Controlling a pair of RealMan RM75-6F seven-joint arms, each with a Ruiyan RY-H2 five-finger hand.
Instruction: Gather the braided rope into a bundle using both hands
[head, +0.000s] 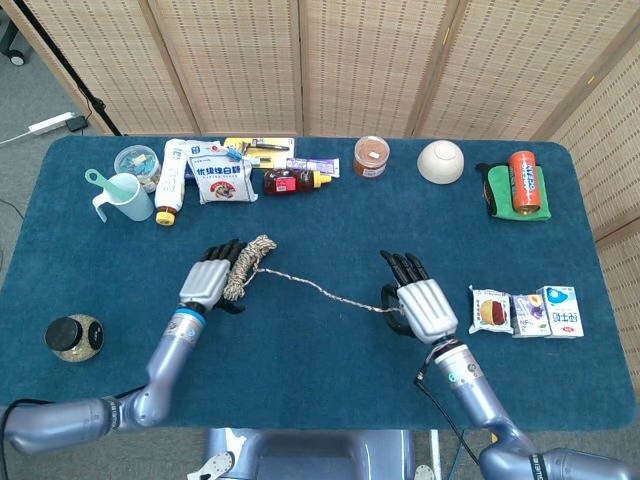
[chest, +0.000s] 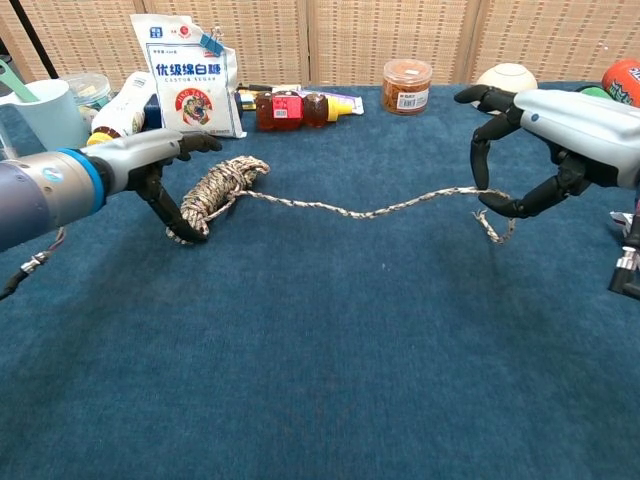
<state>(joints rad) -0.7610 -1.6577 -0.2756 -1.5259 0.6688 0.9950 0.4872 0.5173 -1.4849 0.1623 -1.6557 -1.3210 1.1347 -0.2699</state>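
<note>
The braided rope lies on the blue table with its coiled part (head: 243, 266) (chest: 222, 185) left of centre. One loose strand (head: 330, 293) (chest: 370, 211) runs right from the coil. My left hand (head: 206, 283) (chest: 140, 160) sits against the coil's left side, fingers spread above it and thumb at its lower end, not closed around it. My right hand (head: 424, 308) (chest: 560, 125) pinches the strand near its far end between thumb and a finger. A short tail (chest: 497, 230) hangs below that pinch. The strand is lifted slightly and nearly straight.
Along the back edge stand a mint cup (head: 125, 197), a bottle (head: 168, 185), a sugar bag (head: 222, 180), a sauce bottle (head: 290, 180), a brown jar (head: 371, 156) and a bowl (head: 440, 160). Snack boxes (head: 525, 312) lie right of my right hand. A black-lidded jar (head: 73, 335) sits front left.
</note>
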